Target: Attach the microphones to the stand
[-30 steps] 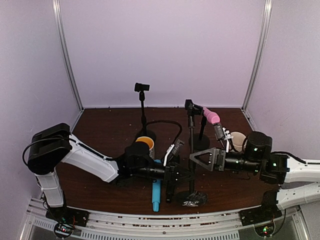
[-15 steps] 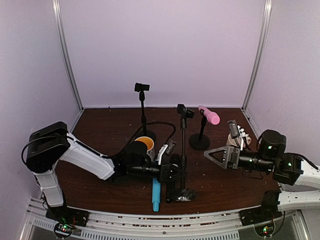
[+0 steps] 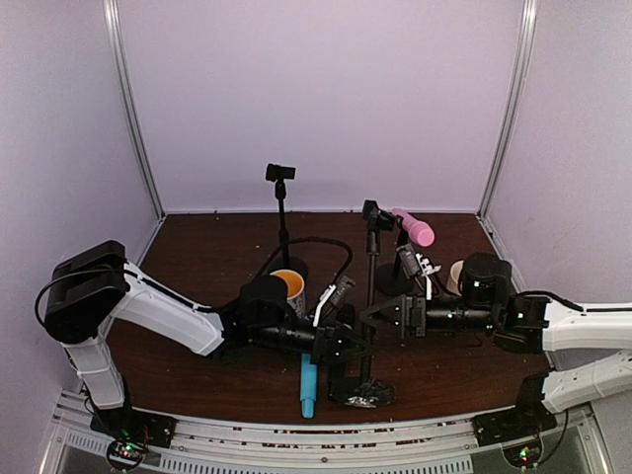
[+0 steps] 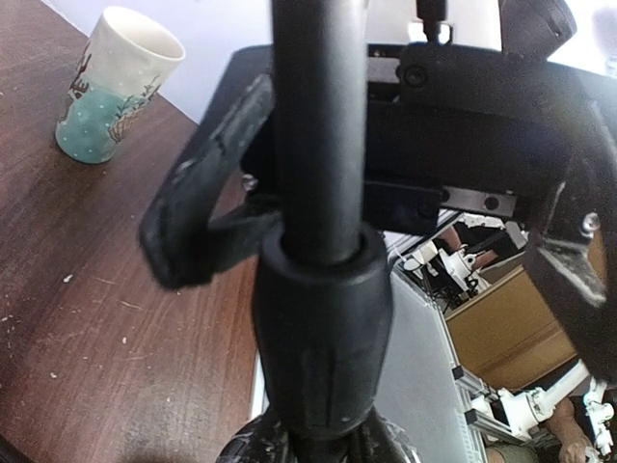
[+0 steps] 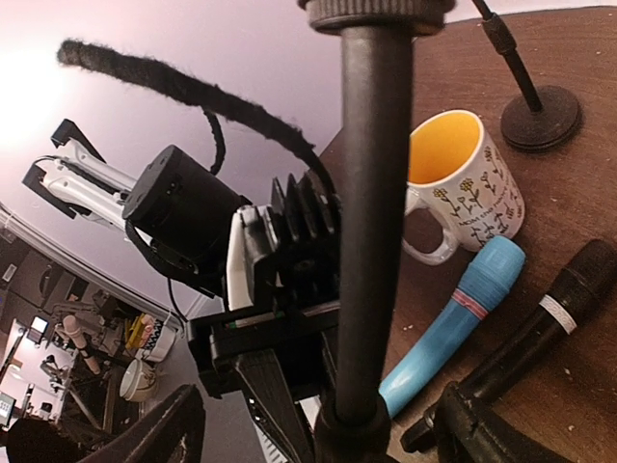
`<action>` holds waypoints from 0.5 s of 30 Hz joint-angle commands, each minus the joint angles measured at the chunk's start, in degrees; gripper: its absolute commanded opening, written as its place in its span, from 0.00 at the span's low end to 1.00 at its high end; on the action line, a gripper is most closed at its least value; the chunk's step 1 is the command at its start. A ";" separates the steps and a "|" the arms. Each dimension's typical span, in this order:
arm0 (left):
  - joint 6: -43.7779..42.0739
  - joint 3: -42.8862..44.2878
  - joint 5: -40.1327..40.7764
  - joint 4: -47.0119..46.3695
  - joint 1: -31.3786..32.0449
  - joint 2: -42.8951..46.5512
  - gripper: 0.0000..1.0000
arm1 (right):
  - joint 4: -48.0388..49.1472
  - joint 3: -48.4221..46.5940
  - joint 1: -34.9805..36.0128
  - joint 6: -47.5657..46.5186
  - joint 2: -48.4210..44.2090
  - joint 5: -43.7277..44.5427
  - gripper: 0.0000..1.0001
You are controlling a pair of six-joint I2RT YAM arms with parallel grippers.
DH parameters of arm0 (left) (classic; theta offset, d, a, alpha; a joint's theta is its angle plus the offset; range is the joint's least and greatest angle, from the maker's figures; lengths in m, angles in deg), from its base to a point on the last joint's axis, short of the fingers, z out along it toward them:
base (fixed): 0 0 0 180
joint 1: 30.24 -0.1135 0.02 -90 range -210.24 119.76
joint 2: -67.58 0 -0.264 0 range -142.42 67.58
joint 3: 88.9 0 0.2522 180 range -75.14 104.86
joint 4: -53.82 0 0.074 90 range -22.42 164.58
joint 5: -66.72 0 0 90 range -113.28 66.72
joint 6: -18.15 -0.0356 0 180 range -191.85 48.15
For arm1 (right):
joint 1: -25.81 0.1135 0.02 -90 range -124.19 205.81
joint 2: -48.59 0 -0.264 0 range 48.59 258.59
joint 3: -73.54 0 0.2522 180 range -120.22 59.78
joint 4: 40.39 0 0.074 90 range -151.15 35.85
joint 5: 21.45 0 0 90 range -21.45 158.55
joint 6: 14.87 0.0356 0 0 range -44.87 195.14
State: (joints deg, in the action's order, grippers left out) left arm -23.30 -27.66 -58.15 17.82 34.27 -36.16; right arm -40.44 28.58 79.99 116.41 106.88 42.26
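Left end effector [image 3: 355, 346] clamping stand [image 3: 371, 262], three microphones [image 3: 308, 387] [image 3: 416, 230] [image 5: 569, 294]

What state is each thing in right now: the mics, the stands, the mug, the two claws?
pink microphone: mounted on the right stand
light blue microphone: lying flat on the table
black microphone: lying flat beside the light blue microphone
middle stand: clip empty, pole gripped low down
far stand: upright, clip empty
yellow-lined mug: upright
left gripper: shut on the middle stand
right gripper: open, jaws either side of its pole
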 commanded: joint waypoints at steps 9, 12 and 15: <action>0.88 3.08 0.93 -5.48 -0.16 0.30 0.00 | 14.26 0.85 3.64 6.78 1.94 -4.27 0.82; -1.08 3.83 3.97 -0.82 -0.33 0.57 0.00 | 10.06 1.85 4.90 7.40 -2.10 -2.10 0.82; 0.11 2.49 6.76 -2.28 -1.00 1.27 0.00 | 2.24 1.81 5.64 7.47 -6.63 0.16 0.81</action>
State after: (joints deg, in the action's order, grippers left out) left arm -23.43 -25.95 -58.42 18.02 35.06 -36.16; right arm -33.20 30.06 83.61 122.09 106.13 42.00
